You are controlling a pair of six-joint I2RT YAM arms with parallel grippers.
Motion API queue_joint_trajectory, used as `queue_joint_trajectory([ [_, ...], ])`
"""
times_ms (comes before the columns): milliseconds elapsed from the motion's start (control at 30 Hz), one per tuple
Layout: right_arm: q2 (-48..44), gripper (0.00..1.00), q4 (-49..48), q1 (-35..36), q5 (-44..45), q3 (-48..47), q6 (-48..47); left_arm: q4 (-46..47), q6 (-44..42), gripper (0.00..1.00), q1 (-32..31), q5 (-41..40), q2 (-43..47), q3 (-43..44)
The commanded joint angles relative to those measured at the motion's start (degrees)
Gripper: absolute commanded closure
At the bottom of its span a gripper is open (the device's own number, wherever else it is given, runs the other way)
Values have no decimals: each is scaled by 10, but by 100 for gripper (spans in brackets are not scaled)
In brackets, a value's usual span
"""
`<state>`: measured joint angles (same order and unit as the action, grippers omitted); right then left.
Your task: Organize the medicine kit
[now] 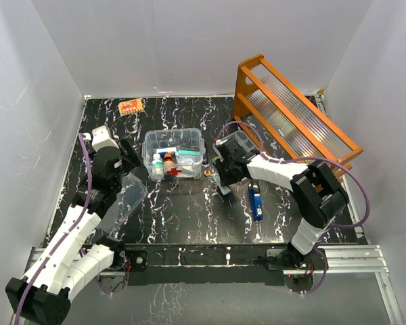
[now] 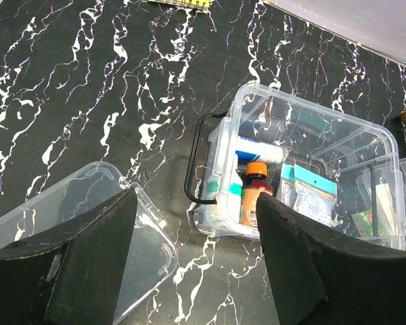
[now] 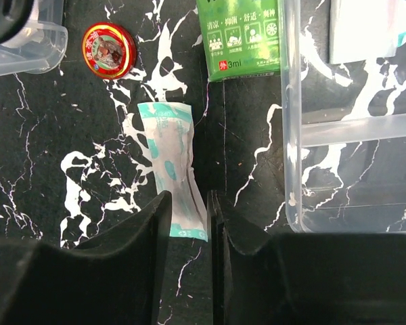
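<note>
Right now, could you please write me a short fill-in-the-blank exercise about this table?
1. The box has its lid ____.
2. The round tin near the packet is mostly ____.
3. The brown bottle in the box has an ____ cap.
Missing words: off; red; orange.

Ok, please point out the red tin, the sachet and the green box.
red tin [image 3: 109, 50], right wrist view, centre of its lid
sachet [image 3: 169, 157], right wrist view, middle of its printed face
green box [image 3: 241, 37], right wrist view, its printed top face
</note>
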<state>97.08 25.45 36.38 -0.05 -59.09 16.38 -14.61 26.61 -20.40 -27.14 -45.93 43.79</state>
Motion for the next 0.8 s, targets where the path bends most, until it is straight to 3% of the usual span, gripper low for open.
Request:
queue_joint_trajectory([
  [0, 8, 76, -19, 5, 3, -8, -5, 5, 0, 30, 2, -9, -1, -6],
  [167, 21, 84, -10, 8, 10, -7, -7, 6, -1, 30, 2, -7, -3, -6],
  [300, 21, 100, -7, 9, 19, -8, -6, 7, -1, 30, 2, -7, -3, -6],
  [767, -118, 100, -41, 9, 101, -6, -8, 6, -2, 30, 2, -13, -7, -3],
])
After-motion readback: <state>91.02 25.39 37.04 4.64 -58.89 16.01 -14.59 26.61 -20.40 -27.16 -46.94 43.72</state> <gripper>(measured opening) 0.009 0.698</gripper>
